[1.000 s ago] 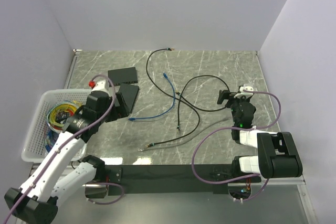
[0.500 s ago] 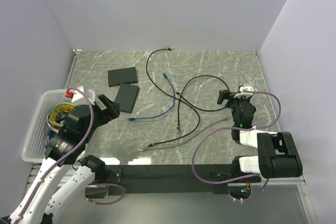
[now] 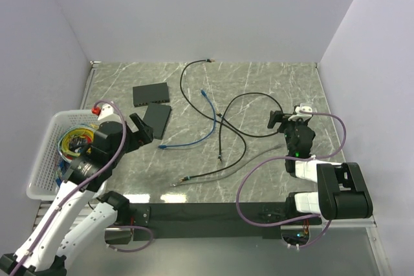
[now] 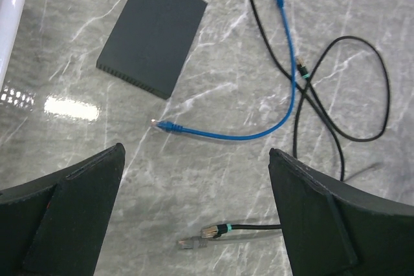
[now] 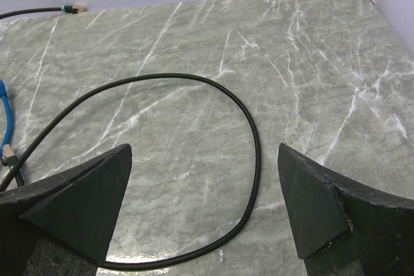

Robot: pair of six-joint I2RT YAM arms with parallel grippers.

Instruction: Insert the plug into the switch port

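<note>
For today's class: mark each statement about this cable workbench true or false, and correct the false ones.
1. Both hands are open and hold nothing. True: the left hand and the right hand both hang over the table with jaws apart.
2. The blue cable is plugged into a switch. False: both of its ends lie loose on the table.
3. A white basket at the table's left edge holds coloured cables. True.
4. Only one dark switch lies on the table. False: there are two, an upper switch and a lower switch, close together.
</note>
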